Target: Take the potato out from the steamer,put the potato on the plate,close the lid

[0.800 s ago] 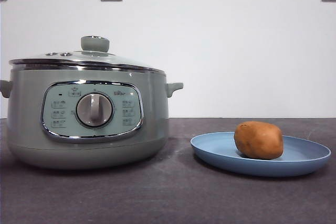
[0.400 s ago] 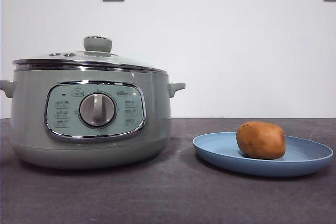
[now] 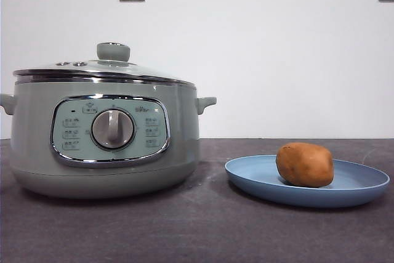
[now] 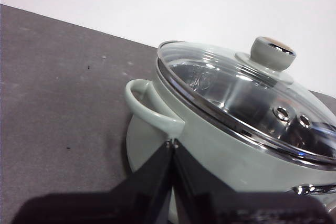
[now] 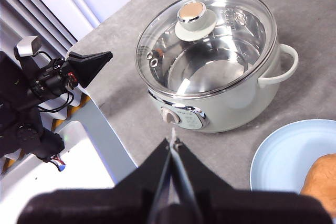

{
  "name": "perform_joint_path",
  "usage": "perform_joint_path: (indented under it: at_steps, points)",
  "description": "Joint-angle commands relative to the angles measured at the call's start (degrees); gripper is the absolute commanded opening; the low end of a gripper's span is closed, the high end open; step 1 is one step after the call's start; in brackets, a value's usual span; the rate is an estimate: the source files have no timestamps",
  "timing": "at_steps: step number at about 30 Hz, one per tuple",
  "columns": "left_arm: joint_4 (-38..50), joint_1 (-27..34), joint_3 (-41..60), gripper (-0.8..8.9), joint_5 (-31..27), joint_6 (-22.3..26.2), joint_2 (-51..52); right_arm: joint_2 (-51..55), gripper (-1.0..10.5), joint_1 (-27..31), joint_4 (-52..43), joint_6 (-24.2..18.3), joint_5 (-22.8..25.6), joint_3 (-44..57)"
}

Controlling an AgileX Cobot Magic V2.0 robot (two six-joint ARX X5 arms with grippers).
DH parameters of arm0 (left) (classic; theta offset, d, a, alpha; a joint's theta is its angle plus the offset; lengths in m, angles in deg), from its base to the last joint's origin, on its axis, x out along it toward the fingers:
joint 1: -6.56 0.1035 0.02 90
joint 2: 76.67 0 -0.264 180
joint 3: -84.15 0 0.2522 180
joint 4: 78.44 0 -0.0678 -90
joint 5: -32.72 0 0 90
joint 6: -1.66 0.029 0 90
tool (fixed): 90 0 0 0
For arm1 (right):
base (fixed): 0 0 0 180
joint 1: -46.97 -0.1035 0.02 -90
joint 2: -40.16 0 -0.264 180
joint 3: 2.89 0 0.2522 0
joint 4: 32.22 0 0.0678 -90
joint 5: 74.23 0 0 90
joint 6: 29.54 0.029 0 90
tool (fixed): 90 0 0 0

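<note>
Potato [image 3: 305, 164] on plate [image 3: 258, 180]; lid [image 3: 92, 69] closes steamer [image 3: 37, 146] (seemingly empty).

Matte black, seemingly wedge-shaped gripper [image 5: 173, 142] jaws

Pale sage-green pot [image 3: 104, 152] w/ chrome trim, light-blue plate [image 3: 258, 177], orange-brown potato [image 3: 305, 164] & dark grey table [image 3: 184, 232] are seen.

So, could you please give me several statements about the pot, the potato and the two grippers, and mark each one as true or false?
1. The potato lies on the plate. True.
2. The lid is off the steamer. False: it sits on the steamer.
3. The left gripper grips the lid's knob. False: shut, empty, beside a side handle.
4. The right gripper is shut and empty. True.
</note>
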Motion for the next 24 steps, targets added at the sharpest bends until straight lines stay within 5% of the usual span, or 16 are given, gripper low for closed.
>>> perform_joint_path:
  at_steps: [1, 24]
  points:
    - [-0.81, 0.15, 0.76, -0.03, 0.07, -0.15, 0.2, 0.0, 0.0, -0.02, -0.09, -0.28, 0.0, 0.02]
    - [-4.96, 0.15, 0.74, -0.03, -0.07, -0.11, 0.2, 0.0, 0.0, -0.02, 0.07, -0.28, -0.07, 0.02]
